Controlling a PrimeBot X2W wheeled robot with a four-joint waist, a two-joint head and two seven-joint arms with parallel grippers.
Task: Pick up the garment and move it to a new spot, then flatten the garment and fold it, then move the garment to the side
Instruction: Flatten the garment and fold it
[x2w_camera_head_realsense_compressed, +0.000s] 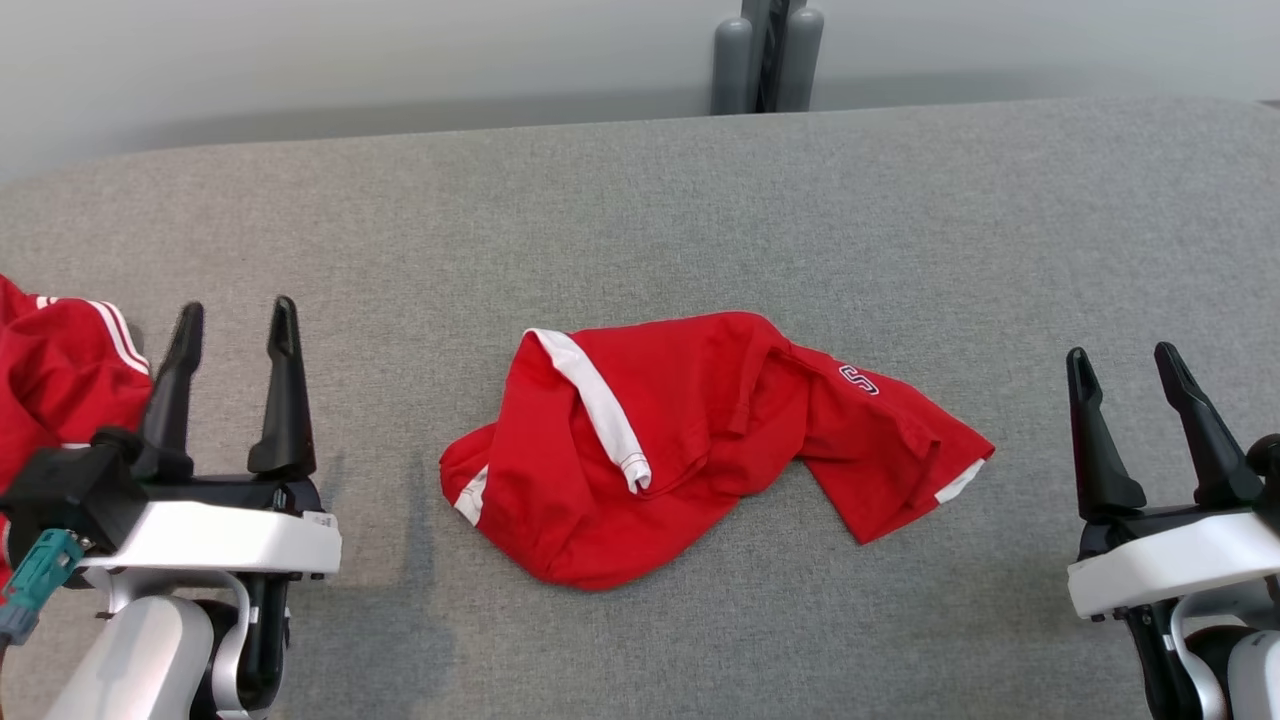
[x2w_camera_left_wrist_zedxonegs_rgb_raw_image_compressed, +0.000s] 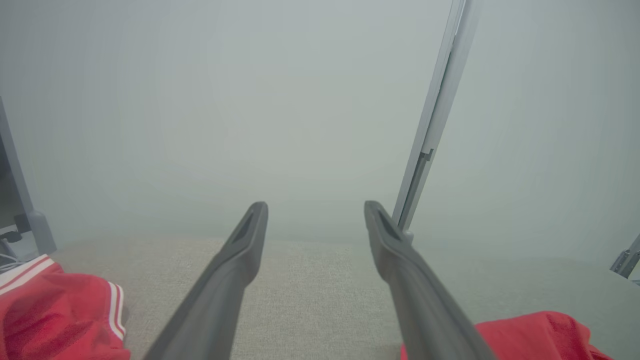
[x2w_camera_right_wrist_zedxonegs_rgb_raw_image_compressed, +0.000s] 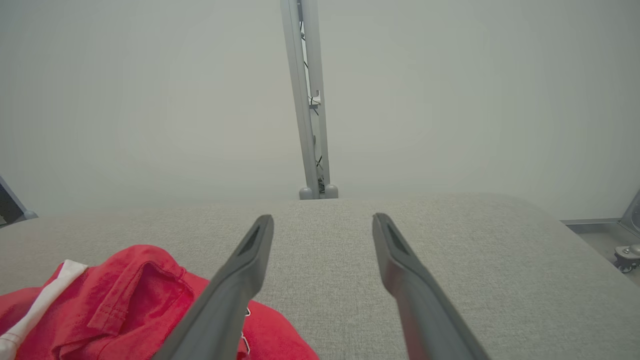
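Left tool (x2w_camera_head_realsense_compressed: 237, 306) and right tool (x2w_camera_head_realsense_compressed: 1121, 352) gape wide, both empty, with the red garment (x2w_camera_head_realsense_compressed: 690, 440) lying between them.

I see garment (x2w_camera_head_realsense_compressed: 700, 440) centred on surface (x2w_camera_head_realsense_compressed: 640, 220), between left hand (x2w_camera_head_realsense_compressed: 238, 305) and right hand (x2w_camera_head_realsense_compressed: 1120, 350); second garment (x2w_camera_head_realsense_compressed: 60, 380) left of left hand, post (x2w_camera_head_realsense_compressed: 765, 55) behind.

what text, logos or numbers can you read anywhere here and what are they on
"S"-like white-outlined mark on the crumpled red garment: too small and creased to read for sure.
Tiny sticker on the left claw housing: too small to read.
Second red garment, left edge: white stripes, no text visible.
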